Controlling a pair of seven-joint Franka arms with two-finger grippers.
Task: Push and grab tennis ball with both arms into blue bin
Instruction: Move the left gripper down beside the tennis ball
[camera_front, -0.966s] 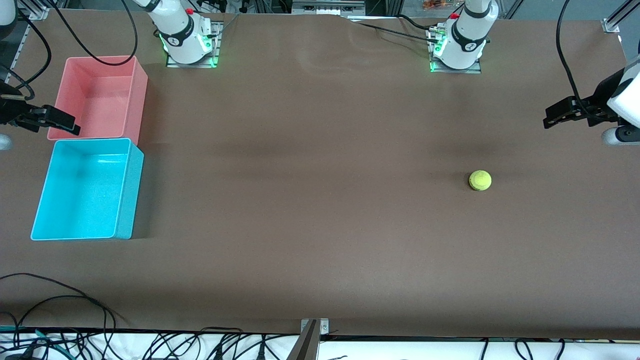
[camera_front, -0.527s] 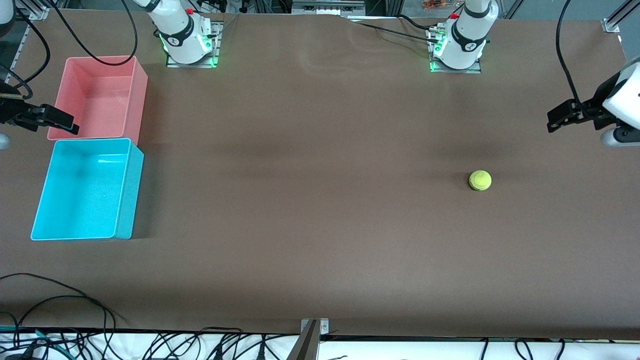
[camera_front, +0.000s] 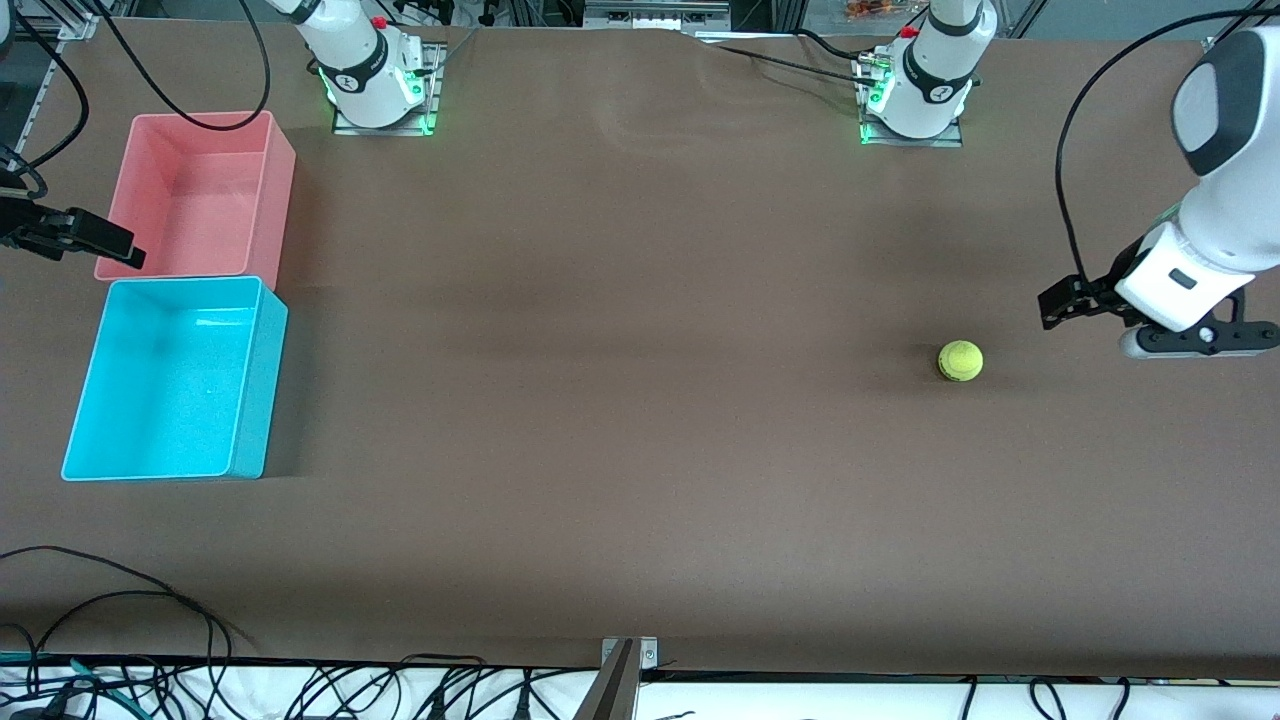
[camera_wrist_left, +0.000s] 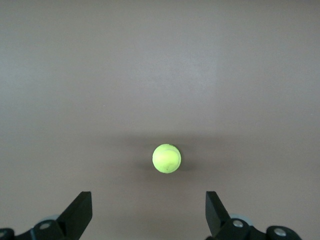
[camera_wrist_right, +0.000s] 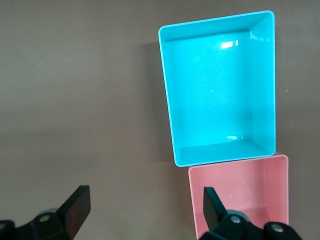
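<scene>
The tennis ball (camera_front: 960, 361) is small and yellow-green and lies on the brown table toward the left arm's end. My left gripper (camera_front: 1056, 304) is open and empty, high over the table, not yet over the ball, a short gap off toward the table's end. In the left wrist view the ball (camera_wrist_left: 166, 158) lies ahead of the open left gripper (camera_wrist_left: 148, 215), between the lines of its fingers. The blue bin (camera_front: 165, 390) stands empty at the right arm's end. My right gripper (camera_front: 118, 247) is open and empty over the pink bin's outer rim. The right wrist view shows the blue bin (camera_wrist_right: 220, 85) ahead of the right gripper (camera_wrist_right: 145, 207).
A pink bin (camera_front: 200, 195) of like size stands against the blue bin, farther from the front camera; it also shows in the right wrist view (camera_wrist_right: 242, 192). The arm bases (camera_front: 372, 85) (camera_front: 915, 95) stand along the table's back edge. Cables lie along the front edge (camera_front: 120, 600).
The left arm has swung down and in from the table's end, and its gripper is now still high above the table. The right gripper has drifted slightly outward. The ball has not moved.
</scene>
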